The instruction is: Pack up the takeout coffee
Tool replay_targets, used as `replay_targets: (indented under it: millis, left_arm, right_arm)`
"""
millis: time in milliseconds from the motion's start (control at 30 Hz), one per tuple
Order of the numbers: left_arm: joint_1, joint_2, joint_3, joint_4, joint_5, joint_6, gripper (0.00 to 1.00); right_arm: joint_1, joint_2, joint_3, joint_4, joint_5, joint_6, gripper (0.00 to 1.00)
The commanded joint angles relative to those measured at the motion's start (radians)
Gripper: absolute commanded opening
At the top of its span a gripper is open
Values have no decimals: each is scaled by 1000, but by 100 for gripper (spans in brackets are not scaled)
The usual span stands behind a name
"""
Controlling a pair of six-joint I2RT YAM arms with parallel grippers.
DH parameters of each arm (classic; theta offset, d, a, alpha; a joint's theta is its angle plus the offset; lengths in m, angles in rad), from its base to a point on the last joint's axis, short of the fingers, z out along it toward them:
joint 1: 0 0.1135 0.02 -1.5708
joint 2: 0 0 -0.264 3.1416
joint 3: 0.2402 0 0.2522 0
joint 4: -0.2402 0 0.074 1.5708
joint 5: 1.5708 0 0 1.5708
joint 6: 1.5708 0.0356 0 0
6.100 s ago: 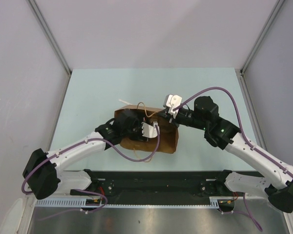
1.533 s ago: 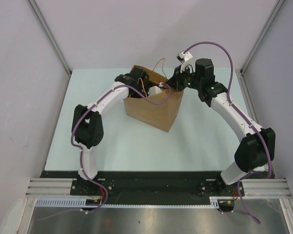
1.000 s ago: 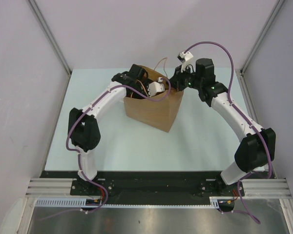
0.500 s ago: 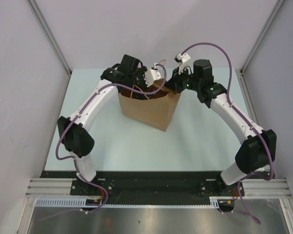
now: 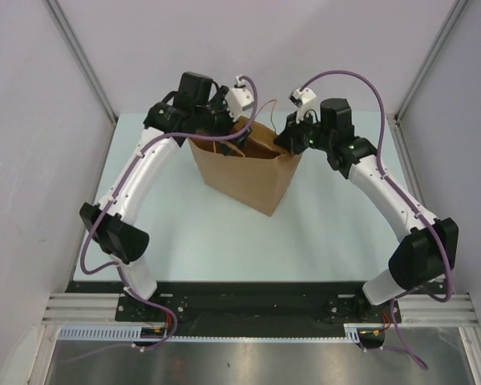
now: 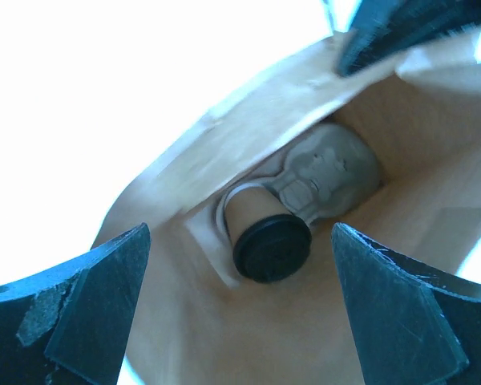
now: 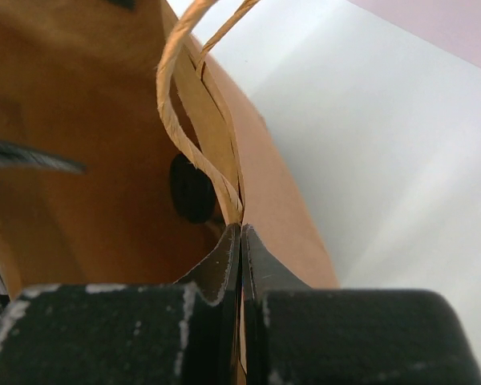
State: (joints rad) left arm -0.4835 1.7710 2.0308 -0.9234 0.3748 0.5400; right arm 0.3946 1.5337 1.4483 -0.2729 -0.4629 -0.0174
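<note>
Overhead from behind, wrist views close (all share bag)

A brown paper bag stands upright, mouth open, on a pale green bench, a little toward 12 o'clock of the bench's middle. The left arm arches up from its base at 7 o'clock, and the left hand hangs over the bag's mouth at its 11 o'clock corner. The right arm curves in from 5 o'clock, and the right hand meets the bag's rim at the 1 o'clock corner. Purple cables loop along both arms.
</note>
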Motion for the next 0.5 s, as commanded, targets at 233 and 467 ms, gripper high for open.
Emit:
replay_targets:
  millis: [233,467]
  left_arm:
    - [68,-31,230,79,19,-241,100]
    - [193,-25,180,219,-86,-435,100]
  right_arm:
    - [-100,-104,-5,-169,104,56,0]
    - [-190,-122,-12,-196,145,114,0]
